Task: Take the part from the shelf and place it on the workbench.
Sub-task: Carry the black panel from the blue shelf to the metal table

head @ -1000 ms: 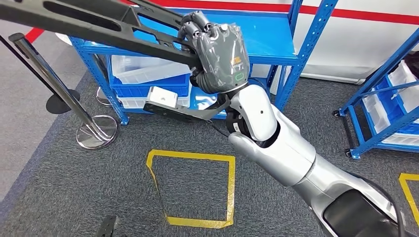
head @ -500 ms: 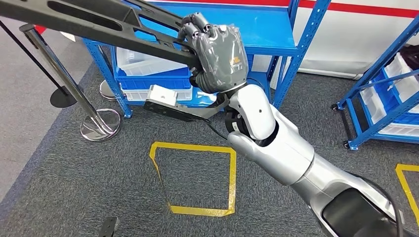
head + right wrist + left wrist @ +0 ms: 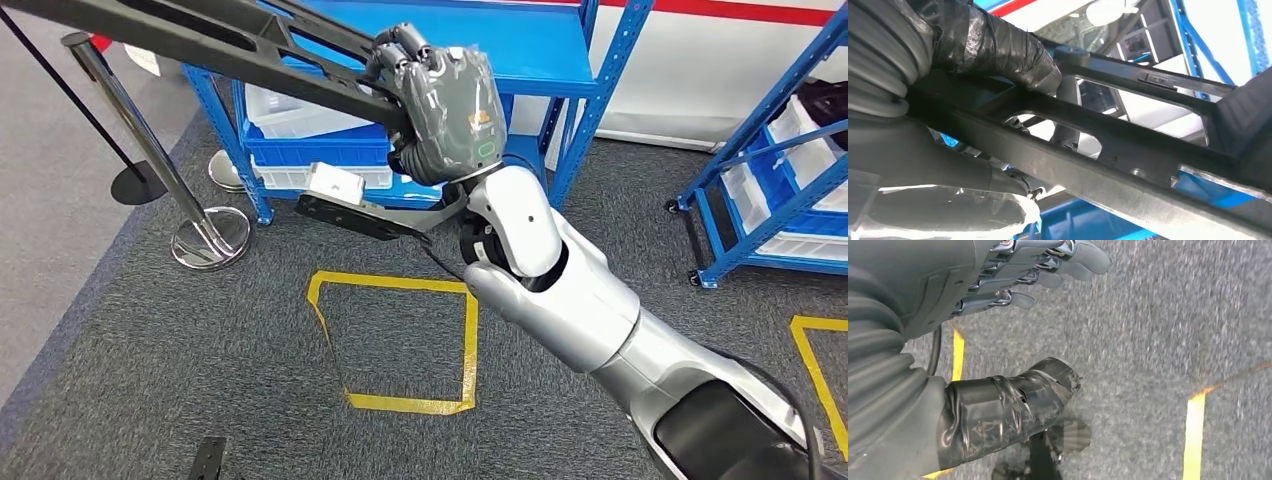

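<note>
Right hand [image 3: 440, 105] grips long black slotted part [image 3: 200, 40]; left hand [image 3: 998, 275] loose, holding nothing.

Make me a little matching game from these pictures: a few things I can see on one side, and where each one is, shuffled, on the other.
Things:
1. long black part
2. yellow tape square
3. white bins
4. left hand

Places:
A. on the grey carpet in front of the shelf
B. hanging open above the floor
C. inside the blue shelf
D. gripped by the right hand

Pairs: 1-D, 2-A, 3-C, 4-B
</note>
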Robot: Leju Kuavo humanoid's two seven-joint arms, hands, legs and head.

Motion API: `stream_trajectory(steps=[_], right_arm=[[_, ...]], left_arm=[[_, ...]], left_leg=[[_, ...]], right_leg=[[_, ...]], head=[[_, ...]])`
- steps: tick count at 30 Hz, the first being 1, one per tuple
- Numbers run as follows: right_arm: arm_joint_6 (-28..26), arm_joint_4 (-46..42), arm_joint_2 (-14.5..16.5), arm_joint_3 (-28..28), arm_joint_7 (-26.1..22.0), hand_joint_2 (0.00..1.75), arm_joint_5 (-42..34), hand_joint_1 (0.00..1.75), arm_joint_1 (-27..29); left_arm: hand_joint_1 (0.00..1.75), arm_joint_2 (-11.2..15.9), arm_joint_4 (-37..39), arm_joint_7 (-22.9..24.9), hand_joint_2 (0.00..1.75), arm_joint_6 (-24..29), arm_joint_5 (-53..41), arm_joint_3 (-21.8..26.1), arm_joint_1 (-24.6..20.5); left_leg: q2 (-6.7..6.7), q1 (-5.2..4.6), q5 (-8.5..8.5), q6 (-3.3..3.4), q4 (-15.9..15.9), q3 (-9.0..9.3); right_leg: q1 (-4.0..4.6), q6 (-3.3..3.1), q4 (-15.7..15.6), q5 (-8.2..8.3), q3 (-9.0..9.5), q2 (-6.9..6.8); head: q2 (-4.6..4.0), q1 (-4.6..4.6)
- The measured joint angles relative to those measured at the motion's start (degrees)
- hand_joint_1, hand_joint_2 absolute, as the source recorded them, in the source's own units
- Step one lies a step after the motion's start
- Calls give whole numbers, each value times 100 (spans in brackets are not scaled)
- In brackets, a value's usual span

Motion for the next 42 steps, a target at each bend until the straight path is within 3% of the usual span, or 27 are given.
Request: stream_trajectory(steps=[2,5,6,7,8,10,12,16,18,20,21,22,23,24,26,28,30,31,33,35,37,38,39,40,42], right_arm=[[20,5,3,0,-11,175,-33,175,-7],[32,11,5,0,-20,175,-70,175,-11],[32,13,6,0,-22,175,-85,175,-9],[31,17,6,0,-23,175,-108,175,-7],[31,20,6,0,-23,175,-139,175,-5],[40,25,7,0,-31,175,-237,175,-7],[59,25,7,0,-45,175,-343,175,-27],[82,25,5,0,-60,175,-468,175,-60],[92,25,3,0,-55,175,-502,175,-58],[116,25,-2,0,-45,175,-520,175,-44],[127,26,-6,0,-41,175,-526,175,-32],[135,28,-10,0,-39,175,-532,175,-22],[137,31,-15,0,-37,175,-535,175,-16],[137,32,-18,0,-35,175,-536,175,-17],[135,33,-20,0,-29,175,-536,175,-36],[134,33,-23,0,-27,175,-535,175,-63],[132,33,-26,0,-34,175,-531,175,-77],[131,34,-24,1,-43,175,-528,175,-80],[129,37,-18,2,-69,175,-528,175,-93],[129,44,-14,3,-92,175,-528,175,-102],[138,61,-14,8,-101,175,-528,175,-100],[145,72,-14,10,-103,175,-529,175,-102],[152,80,-13,14,-104,175,-529,175,-107],[159,85,-12,16,-107,175,-529,175,-117],[168,89,-9,17,-113,175,-528,175,-150]], left_arm=[[0,11,0,2,175,8,15,-9,13],[0,10,0,4,175,11,20,-15,25],[0,15,0,4,175,13,22,-16,26],[0,22,0,4,175,14,23,-17,27],[0,30,0,5,175,16,26,-18,28],[0,38,-1,8,175,22,28,-20,22],[0,39,-1,12,175,27,30,-25,6],[0,38,0,8,175,32,44,-33,-1],[0,38,0,6,175,35,49,-34,5],[0,38,0,10,175,42,61,-34,8],[0,39,0,15,175,46,70,-34,13],[0,39,0,23,175,50,80,-35,18],[0,40,0,32,175,53,87,-35,24],[0,40,0,39,175,55,93,-36,29],[0,36,0,47,175,56,110,-36,25],[0,33,0,51,175,59,127,-37,15],[0,40,1,54,175,66,136,-38,29],[0,40,1,54,175,70,138,-39,44],[0,40,2,52,175,75,143,-40,52],[0,43,2,52,175,78,148,-40,36],[0,47,2,53,175,80,150,-41,32],[0,49,2,53,175,80,151,-41,37],[0,51,2,52,175,83,154,-42,39],[0,57,2,50,175,86,157,-43,37],[0,74,2,37,175,93,168,-43,19]], left_leg=[[-6,7,-181,-64,138,-83],[-5,34,-839,-159,1038,-361],[-4,43,-928,-187,1328,-421],[-3,51,-904,-213,1463,-407],[-1,60,-798,-237,1398,-290],[2,80,-599,-273,758,197],[4,61,-598,-234,208,548],[-38,51,-596,-25,69,553],[-71,61,-544,67,42,531],[-115,52,-510,118,41,488],[-145,47,-496,127,41,469],[-182,44,-482,128,42,453],[-227,42,-468,120,42,443],[-276,42,-457,109,43,438],[-374,41,-431,70,50,417],[-463,47,-387,1,50,361],[-553,65,-335,-82,25,312],[-524,72,-347,-113,39,286],[-319,65,-542,-156,314,145],[-108,60,-899,-186,991,-147],[-68,60,-1053,-204,1489,-334],[-54,58,-983,-200,1446,-281],[-23,51,-834,-188,1196,-125],[47,38,-671,-166,809,97],[261,-18,-503,-93,173,438]], right_leg=[[-46,-26,-92,130,-32,-17],[-72,-59,-114,252,-141,-33],[-77,-50,-101,279,-188,-35],[-86,-37,-82,303,-238,-35],[-100,-21,-53,322,-291,-35],[-123,21,31,331,-388,-33],[-113,74,110,326,-456,-47],[-104,182,198,306,-522,-78],[-122,225,568,39,-677,-55],[-134,245,1289,-340,-975,-32],[-138,249,1588,-448,-1096,-26],[-141,245,1709,-449,-1133,-22],[-142,232,1615,-346,-1064,-11],[-142,211,1324,-168,-898,21],[-144,155,567,125,-506,229],[-133,129,188,198,-339,373],[-124,109,141,221,-343,299],[-130,84,113,247,-341,243],[-150,28,60,298,-344,119],[-126,3,56,317,-365,-12],[-101,-2,65,320,-384,-153],[-93,-4,70,320,-389,-221],[-85,-4,76,319,-392,-285],[-77,-3,83,317,-393,-345],[-56,12,84,318,-395,-449]], head=[[0,-10],[0,-27],[0,-26],[0,-27],[0,-27],[0,-31],[0,-30],[0,-27],[0,-24],[0,-23],[0,-24],[0,-24],[0,-24],[0,-24],[0,-26],[0,-27],[0,-25],[0,-29],[0,-58],[0,-86],[0,-86],[0,-86],[0,-86],[0,-86],[0,-83]])
